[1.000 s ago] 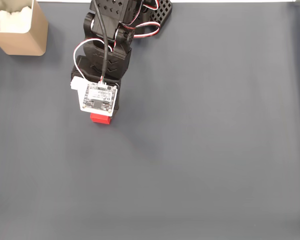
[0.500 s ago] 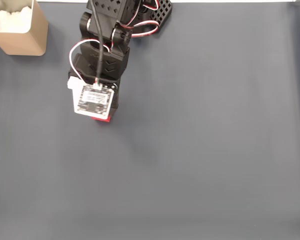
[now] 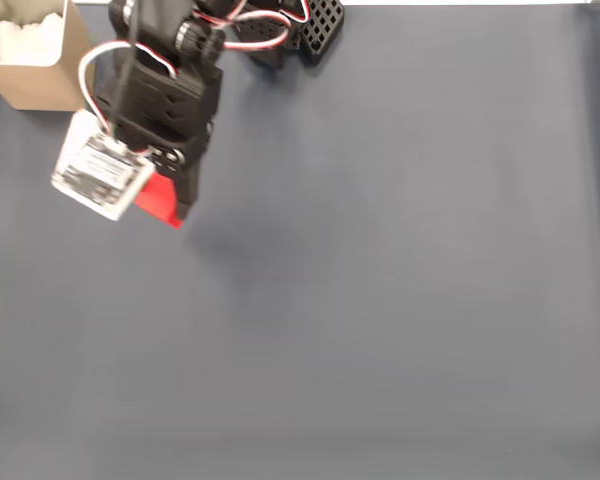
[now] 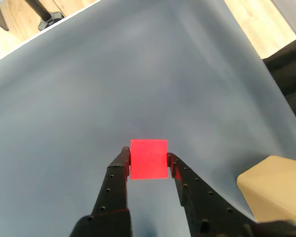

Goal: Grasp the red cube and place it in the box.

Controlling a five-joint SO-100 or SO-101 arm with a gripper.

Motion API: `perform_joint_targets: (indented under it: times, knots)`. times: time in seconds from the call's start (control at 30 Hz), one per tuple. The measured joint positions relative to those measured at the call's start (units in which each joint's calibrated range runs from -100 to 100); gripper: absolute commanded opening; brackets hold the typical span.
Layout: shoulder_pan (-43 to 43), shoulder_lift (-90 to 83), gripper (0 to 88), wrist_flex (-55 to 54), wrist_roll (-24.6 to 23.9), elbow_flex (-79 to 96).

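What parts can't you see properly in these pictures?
- Cube: fixed view, mostly hidden under the arm and its camera board.
- Box: fixed view, cut off by the top-left edge; wrist view shows just a corner.
- Gripper: fixed view, one fingertip hidden by the camera board.

box [image 3: 40,60] cut off at frame corner

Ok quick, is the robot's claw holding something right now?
Gripper: closed on the red cube, held between both fingers above the mat.
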Motion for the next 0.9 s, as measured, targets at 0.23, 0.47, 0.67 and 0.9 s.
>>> perform_joint_targets:
  times: [0.23, 0.47, 0.67, 0.9]
  knots:
    - [7.0, -2.3, 0.0, 2.7, -0.8, -2.5]
    - [14.6, -4.3, 0.0, 3.2, -1.8, -2.6]
    - [20.3, -5.3, 0.0, 3.2, -3.6, -2.6]
    - [26.1, -5.3, 0.0, 3.2, -4.7, -3.3]
